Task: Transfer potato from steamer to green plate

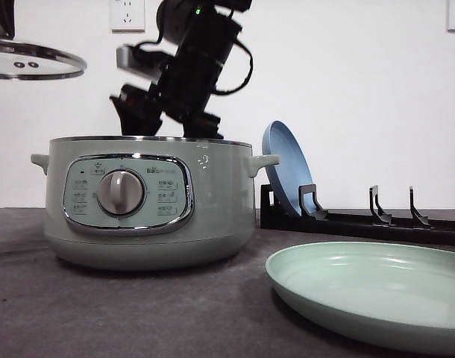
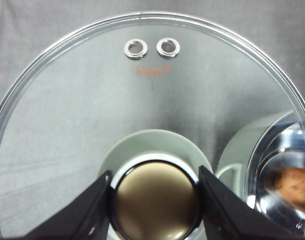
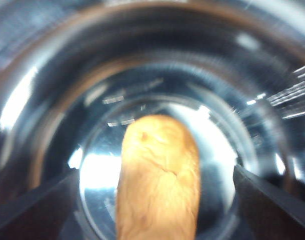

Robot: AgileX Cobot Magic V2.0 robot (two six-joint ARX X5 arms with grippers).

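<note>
Oval orange-brown potato [image 3: 158,177] on the shiny floor of the sage-green steamer [image 1: 149,201], between my right gripper's [image 3: 157,200] spread jaws, my left gripper [image 2: 155,207] clamping the glass lid's knob [image 2: 156,200], lid's orange print unreadable, mint-green plate [image 1: 377,294] on the bench.

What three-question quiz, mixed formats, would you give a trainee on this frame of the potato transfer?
1. True or false: the glass lid sits on the steamer.
2. Multiple choice: the potato lies A) on the green plate, B) inside the steamer, C) on the blue plate.
3. Fill in: the left gripper is shut on the lid's ____.

Key
1. False: it is held up, off to the side of the pot.
2. B: between the open fingers of the right gripper, with gaps on both sides.
3. Knob.
</note>
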